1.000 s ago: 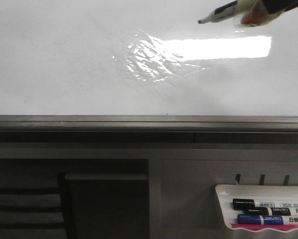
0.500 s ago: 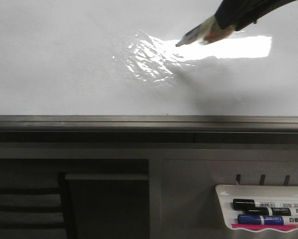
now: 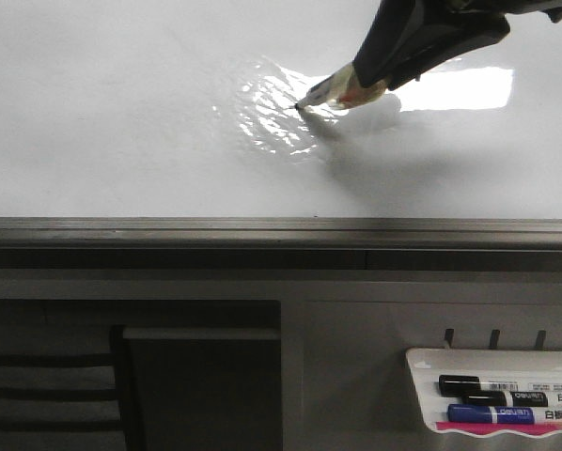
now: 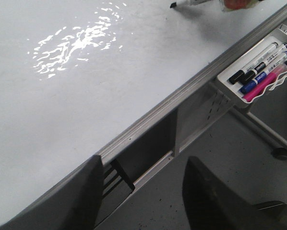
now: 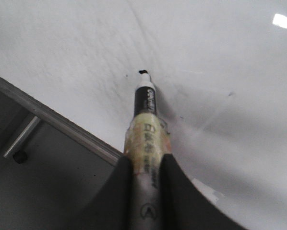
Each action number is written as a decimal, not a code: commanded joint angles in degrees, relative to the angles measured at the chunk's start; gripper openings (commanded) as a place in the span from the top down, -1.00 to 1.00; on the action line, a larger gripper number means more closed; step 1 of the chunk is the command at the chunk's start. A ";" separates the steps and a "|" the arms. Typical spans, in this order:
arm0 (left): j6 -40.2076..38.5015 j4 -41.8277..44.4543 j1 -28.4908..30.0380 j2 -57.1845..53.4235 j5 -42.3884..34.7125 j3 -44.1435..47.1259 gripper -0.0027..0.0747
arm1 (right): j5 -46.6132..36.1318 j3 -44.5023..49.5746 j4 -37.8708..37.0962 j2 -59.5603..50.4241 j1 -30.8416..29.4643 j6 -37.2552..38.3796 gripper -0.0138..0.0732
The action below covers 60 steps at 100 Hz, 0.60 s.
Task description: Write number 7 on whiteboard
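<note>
The right gripper (image 5: 146, 187) clamps a marker (image 3: 333, 92), its tip touching the whiteboard (image 3: 121, 141) at the wrinkled glare patch (image 3: 272, 117); the left gripper (image 4: 141, 191) hangs with fingers apart near the board's near edge rail (image 3: 262, 230)

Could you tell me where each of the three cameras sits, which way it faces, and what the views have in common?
Front view: looks forward over the whiteboard and its marker tray; the right hand reaches in, pressing the marker.
Left wrist view: sits on the left arm off the board's edge, looking across it; the left hand shows open and empty.
Right wrist view: looks down the marker clamped between its fingers.
Shared: all three show the marker tip at the board; front and left wrist views share the tray.
</note>
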 commanded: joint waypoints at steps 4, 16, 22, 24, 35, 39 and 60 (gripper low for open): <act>-0.30 -0.78 0.07 -0.57 -4.03 -1.53 0.04 | 0.57 -1.66 -1.78 -2.17 -5.14 -0.03 0.83; -0.18 -0.78 0.07 -0.57 -4.35 -1.53 0.04 | 1.45 -1.66 -2.32 -2.51 -7.07 -0.03 0.83; -0.18 -0.78 0.07 -0.57 -4.95 -1.53 0.04 | 1.45 -1.66 -2.32 -2.51 -7.07 -0.03 0.83; -0.18 -0.78 0.07 -0.57 -5.10 -1.53 0.04 | 1.45 -1.66 -2.32 -2.51 -6.95 -0.03 0.83; -0.18 -0.78 0.07 -0.57 -5.81 -1.53 0.04 | 2.26 -1.66 -2.32 -2.51 -6.72 -0.03 0.83; -0.18 -0.78 0.07 -0.57 -5.92 -1.53 0.04 | 3.63 -1.34 -1.94 -2.39 -6.20 -0.03 0.83; 0.05 -0.78 0.07 -0.44 -6.59 -1.53 0.04 | 0.96 6.85 -1.41 -2.28 0.39 -0.03 0.83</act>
